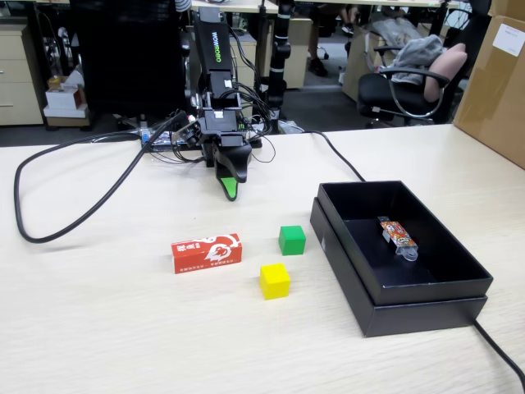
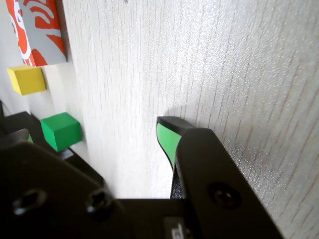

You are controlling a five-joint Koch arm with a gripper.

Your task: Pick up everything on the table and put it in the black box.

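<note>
Apparently closed and empty, the pincer [image 1: 231, 190] hovers with the green cube [image 1: 292, 240] nearest, toward 4 o'clock.

I see a colourful packet [image 1: 398, 235] inside, a black cable [image 1: 74, 209] looped at left, an office chair [image 1: 406, 86] and cardboard boxes [image 1: 496, 78] behind.

Bright, even overhead office light, soft short shadows, blurred dark foreground in wrist view.
</note>
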